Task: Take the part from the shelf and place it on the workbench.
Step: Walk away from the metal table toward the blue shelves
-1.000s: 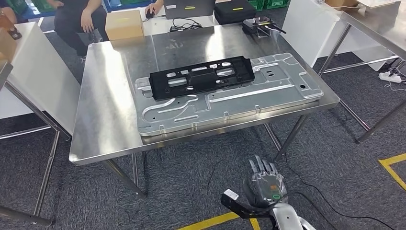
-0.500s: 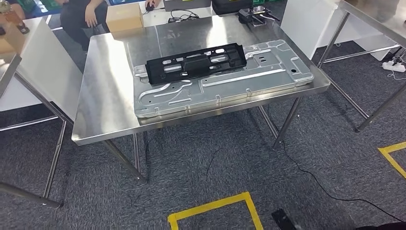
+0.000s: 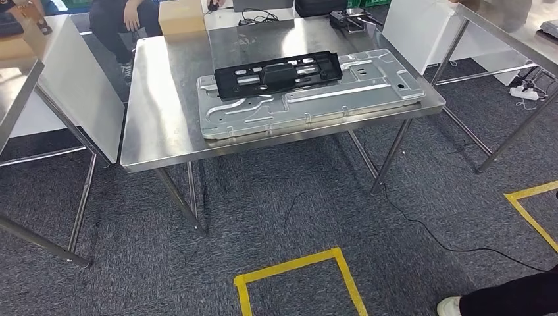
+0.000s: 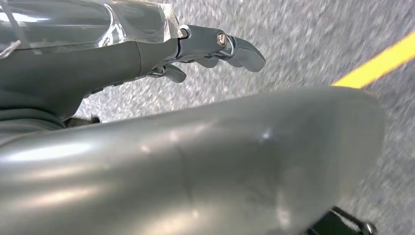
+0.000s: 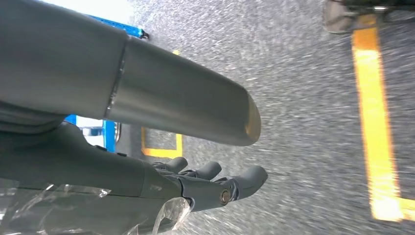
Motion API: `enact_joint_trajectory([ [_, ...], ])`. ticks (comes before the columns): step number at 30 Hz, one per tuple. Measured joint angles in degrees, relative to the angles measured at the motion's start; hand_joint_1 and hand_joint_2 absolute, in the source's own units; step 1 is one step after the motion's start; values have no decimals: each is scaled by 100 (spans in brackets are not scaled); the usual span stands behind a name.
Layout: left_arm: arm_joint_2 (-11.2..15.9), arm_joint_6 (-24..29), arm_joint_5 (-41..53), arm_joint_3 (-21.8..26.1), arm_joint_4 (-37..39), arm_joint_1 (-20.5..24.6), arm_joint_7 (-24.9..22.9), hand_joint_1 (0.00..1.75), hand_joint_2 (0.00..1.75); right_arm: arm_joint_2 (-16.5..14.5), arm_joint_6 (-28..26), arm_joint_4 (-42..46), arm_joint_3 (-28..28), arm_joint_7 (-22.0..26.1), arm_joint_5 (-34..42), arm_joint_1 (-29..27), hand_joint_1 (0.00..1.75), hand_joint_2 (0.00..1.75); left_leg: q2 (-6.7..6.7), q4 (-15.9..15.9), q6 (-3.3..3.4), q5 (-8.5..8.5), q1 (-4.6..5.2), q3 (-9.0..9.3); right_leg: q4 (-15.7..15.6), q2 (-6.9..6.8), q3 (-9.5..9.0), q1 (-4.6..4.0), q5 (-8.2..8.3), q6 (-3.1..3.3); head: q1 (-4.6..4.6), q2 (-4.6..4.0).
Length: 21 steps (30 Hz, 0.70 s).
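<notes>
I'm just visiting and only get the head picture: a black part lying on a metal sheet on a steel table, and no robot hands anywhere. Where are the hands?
Observer: The left wrist view shows the left hand hanging over grey carpet, and it holds nothing.
Operator: And the other hand?
Observer: The right hand is empty too, with its fingers slightly curled and close together above the carpet.
Operator: Is anything near it that I can't see?
Observer: Yes, a blue thing stands on the floor behind that hand. It is too cut off to identify.
</notes>
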State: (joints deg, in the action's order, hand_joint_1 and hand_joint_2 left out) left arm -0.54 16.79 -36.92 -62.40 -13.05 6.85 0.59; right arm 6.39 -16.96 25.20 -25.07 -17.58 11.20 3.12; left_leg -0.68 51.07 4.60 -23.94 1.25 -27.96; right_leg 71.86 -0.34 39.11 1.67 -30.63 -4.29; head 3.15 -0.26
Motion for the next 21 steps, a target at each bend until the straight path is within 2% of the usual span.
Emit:
enact_joint_trajectory([
  [1, 0, -9, 6, -1, 0, 0, 1, 0, 0, -25, -8, -104, 12, 61, 8, 18, 0, 0, -3, 44, -13, 52, 0, -107, -71, 0, -174, 3, 171, -4, 1, 0],
  [2, 1, -17, 10, -1, 0, 2, 2, 0, 0, -47, -12, -194, 20, 108, 10, 40, 0, 0, -5, 99, -30, 95, -2, -205, -355, 0, -452, 7, 323, -5, 0, 0],
  [3, 2, -23, 13, -1, 0, 4, 2, 0, 0, -68, -17, -269, 24, 143, 3, 63, 0, 0, -4, 164, -52, 130, 5, -297, -796, 0, -796, 4, 366, -2, -1, 0],
  [4, 3, -28, 19, -1, 0, 7, 3, 0, 0, -83, -21, -330, 27, 172, -8, 79, 0, 0, -5, 228, -77, 160, 11, -369, -1257, 5, -1111, -6, 313, 17, 1, 0],
  [5, 5, -31, 26, -1, 0, 10, 5, 0, 0, -100, -27, -384, 29, 193, -20, 92, 0, 0, -10, 279, -104, 192, 18, -422, -1599, 10, -1317, -19, 224, 42, 2, 0],
  [6, 7, -31, 34, -1, 0, 12, 7, 0, 0, -115, -31, -433, 31, 208, -29, 101, 0, 0, -18, 310, -128, 228, 22, -464, -1798, 17, -1415, -38, 146, 77, 2, 0],
  [8, 10, -32, 45, -1, 0, 8, 11, 0, 0, -154, -39, -540, 33, 217, -35, 109, 0, 0, -25, 347, -178, 283, 2, -519, -1853, 8, -1370, -47, 177, 169, 1, 0],
  [9, 11, -32, 48, -1, 0, 0, 9, 0, 0, -172, -39, -586, 34, 217, -35, 119, 0, 0, -16, 410, -211, 208, -12, -560, -1855, -4, -1328, -44, 224, 217, 3, 0],
  [10, 13, -33, 50, -2, 0, -7, 8, 0, 0, -191, -40, -631, 38, 216, -33, 132, 0, 0, -5, 575, -251, 24, -30, -627, -1861, -18, -1274, -36, 280, 263, 6, 0],
  [11, 15, -33, 51, -2, 0, -13, 6, 0, 0, -209, -34, -674, 43, 206, -27, 146, 0, 0, 5, 860, -294, -253, -54, -723, -1862, -31, -1207, -29, 340, 293, 7, 0],
  [13, 15, -31, 49, -4, 0, -16, 9, 0, 0, -240, -1, -744, 55, 148, -9, 167, 0, 0, 10, 1636, -366, -815, -93, -923, -1857, -37, -1047, -32, 463, 317, 11, 0],
  [14, 15, -26, 43, -4, 0, -17, 13, 0, 0, -259, 29, -780, 58, 96, 1, 169, 0, 0, 9, 1946, -386, -927, -108, -959, -1855, -38, -959, -33, 524, 313, 11, 0],
  [15, 15, -18, 37, -5, 0, -18, 17, 0, 0, -280, 61, -812, 61, 39, 9, 171, 0, 0, 10, 2084, -391, -892, -118, -916, -1854, -38, -873, -33, 579, 306, 11, 0],
  [16, 15, -9, 27, -5, 0, -19, 19, 0, 0, -300, 92, -842, 62, -24, 16, 171, 0, 0, 10, 2019, -388, -734, -124, -779, -1853, -36, -793, -33, 633, 296, 11, 0],
  [17, 16, 2, 18, -5, 0, -18, 19, 0, 0, -324, 117, -869, 63, -82, 19, 172, 0, 0, 10, 1757, -373, -530, -125, -554, -1853, -32, -724, -33, 683, 281, 12, 0],
  [18, 20, 9, 9, -5, 0, -14, 17, 0, 0, -353, 138, -891, 63, -131, 22, 172, 0, 0, 10, 1335, -346, -383, -121, -256, -1853, -30, -672, -33, 729, 261, 12, 0],
  [19, 25, 15, 1, -5, 0, -9, 13, 0, 0, -382, 152, -909, 64, -173, 23, 171, 0, 0, 8, 848, -314, -330, -105, 57, -1850, -30, -634, -39, 774, 237, 12, 0],
  [20, 30, 18, -4, -5, 0, -3, 7, 0, 0, -409, 164, -924, 64, -201, 22, 170, 0, 0, 8, 431, -283, -363, -88, 305, -1848, -32, -610, -44, 817, 209, 12, 0],
  [21, 33, 19, -7, -5, 0, 3, 3, 0, 0, -429, 172, -936, 64, -219, 20, 169, 0, 0, 7, 138, -257, -432, -67, 463, -1847, -38, -590, -45, 858, 179, 10, 0],
])
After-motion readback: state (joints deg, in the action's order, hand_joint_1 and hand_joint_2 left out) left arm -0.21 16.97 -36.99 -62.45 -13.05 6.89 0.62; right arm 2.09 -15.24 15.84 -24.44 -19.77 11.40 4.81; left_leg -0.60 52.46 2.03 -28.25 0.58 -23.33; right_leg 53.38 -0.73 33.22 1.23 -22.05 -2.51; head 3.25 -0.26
